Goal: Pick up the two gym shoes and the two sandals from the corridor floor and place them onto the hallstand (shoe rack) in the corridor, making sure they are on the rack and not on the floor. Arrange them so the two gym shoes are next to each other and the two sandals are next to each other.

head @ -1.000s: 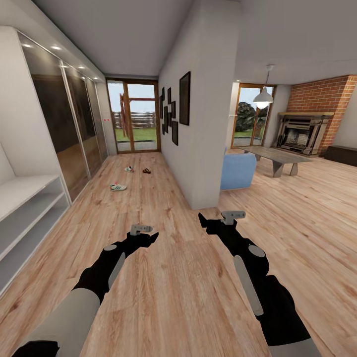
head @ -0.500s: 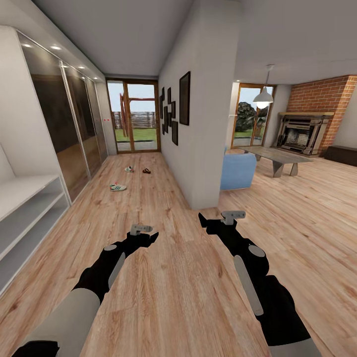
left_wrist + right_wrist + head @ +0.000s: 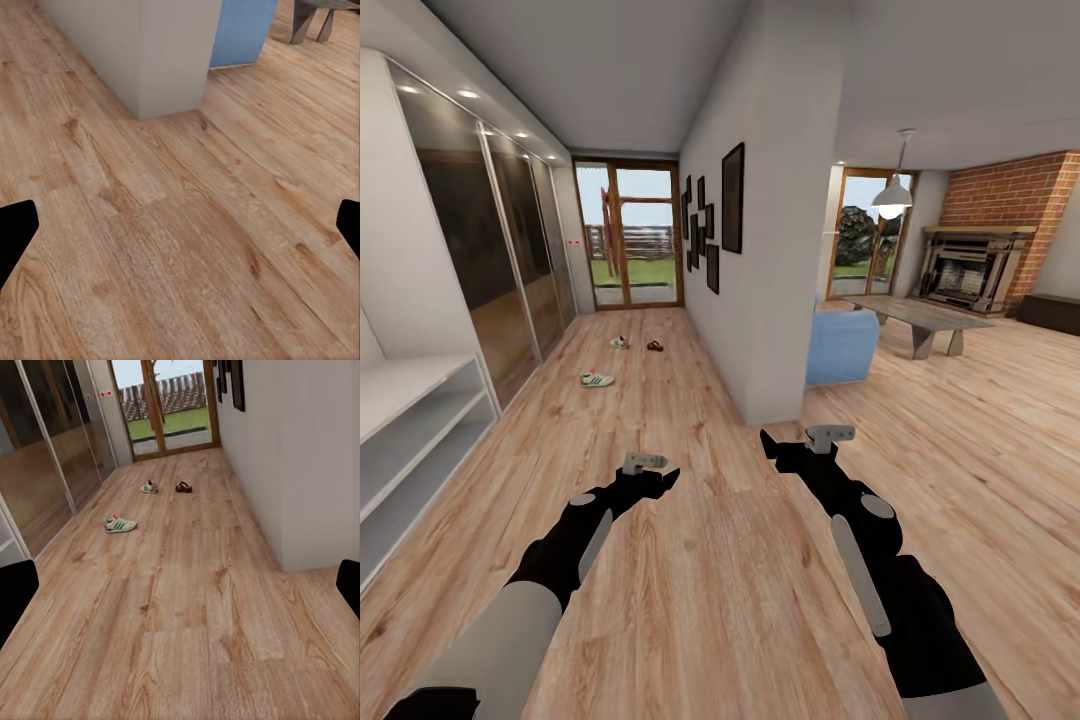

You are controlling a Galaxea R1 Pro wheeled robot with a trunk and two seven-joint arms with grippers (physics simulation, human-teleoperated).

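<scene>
Far down the corridor floor (image 3: 690, 560) lie two white gym shoes with green stripes, one nearer (image 3: 597, 378) and one farther (image 3: 620, 342). A dark brown sandal (image 3: 655, 345) lies beside the farther shoe. The right wrist view shows the same nearer shoe (image 3: 120, 523), farther shoe (image 3: 149, 487) and sandal (image 3: 184, 487). The pale grey hallstand (image 3: 410, 420) stands against the left wall. My left gripper (image 3: 665, 478) and right gripper (image 3: 768, 441) hover high over bare planks, well short of the shoes. Both are open and hold nothing, their fingertips (image 3: 15, 232) (image 3: 15, 592) far apart.
Mirrored wardrobe doors (image 3: 490, 250) line the left wall beyond the hallstand. A white wall corner (image 3: 775, 300) juts out ahead on the right, with a blue armchair (image 3: 842, 345) and a grey table (image 3: 920, 315) behind it. Glass doors (image 3: 630, 235) close the corridor's far end.
The whole picture has shifted very slightly, so the camera has moved a little. Both arms keep the same pose and the shoes lie where they were.
</scene>
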